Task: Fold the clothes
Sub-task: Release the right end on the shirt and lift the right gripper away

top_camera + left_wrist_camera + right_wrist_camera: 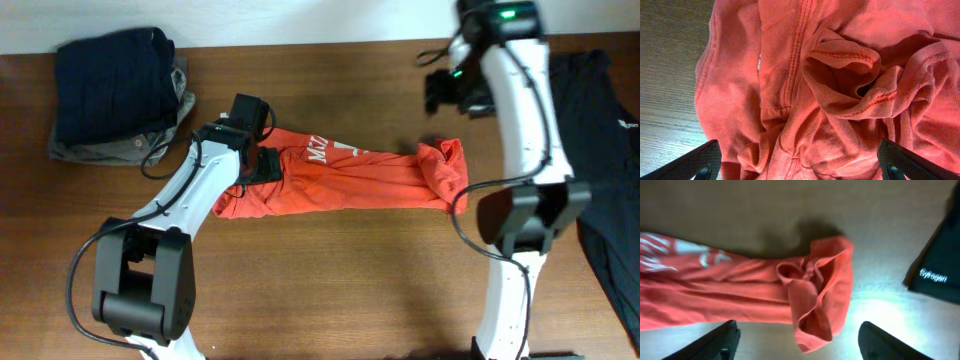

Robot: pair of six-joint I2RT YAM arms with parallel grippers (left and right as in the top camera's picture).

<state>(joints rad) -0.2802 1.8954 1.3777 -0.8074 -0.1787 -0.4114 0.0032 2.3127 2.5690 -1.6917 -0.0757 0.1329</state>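
The clothes, one orange-red T-shirt (350,185), lie bunched into a long band across the middle of the table, white lettering (328,152) showing on top. My left gripper (258,160) hangs over the shirt's left end. In the left wrist view the left gripper (800,167) is open wide, with crumpled cloth (830,85) under and between its fingers (695,162). My right gripper (452,95) hovers above the band's folded-over right end (445,170). Seen from its wrist, the right gripper (800,345) is open and holds nothing, and the shirt's end (815,300) lies on the table below it.
A black garment (610,150) with a small white logo (932,276) lies at the right edge. Folded navy and grey garments (115,85) are stacked at the back left. Bare wooden tabletop (340,280) runs along the front.
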